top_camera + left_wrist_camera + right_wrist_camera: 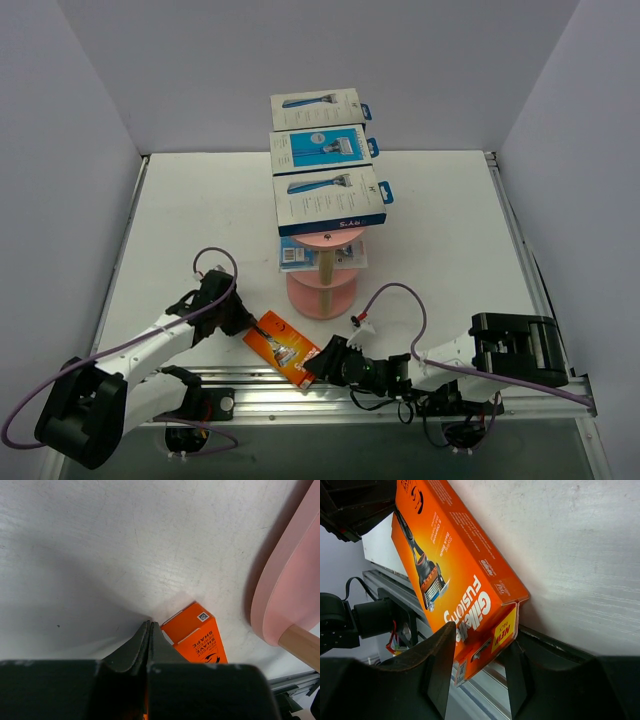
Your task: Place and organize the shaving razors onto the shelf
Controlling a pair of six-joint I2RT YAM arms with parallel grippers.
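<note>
An orange razor pack (pixel 283 347) lies at the table's front edge between my two grippers. My left gripper (pixel 235 318) is shut, its closed tips (pixel 150 625) against the pack's far end (pixel 197 635). My right gripper (pixel 318 365) is part open around the hang-tab end: in the right wrist view the fingers (pixel 481 636) straddle the pack (pixel 455 575), which overhangs the rail. The pink shelf (pixel 322 295) stands mid-table. Three white-and-blue razor packs (pixel 330 200) rest on its top tier and one clear pack (pixel 300 255) on the tier below.
An aluminium rail (pixel 400 385) runs along the front edge under the right gripper. Purple cables (pixel 400 295) loop above both arms. The shelf's lower pink tier (pixel 295 580) and beige post (pixel 300 642) sit just right of the left gripper. White walls enclose the table.
</note>
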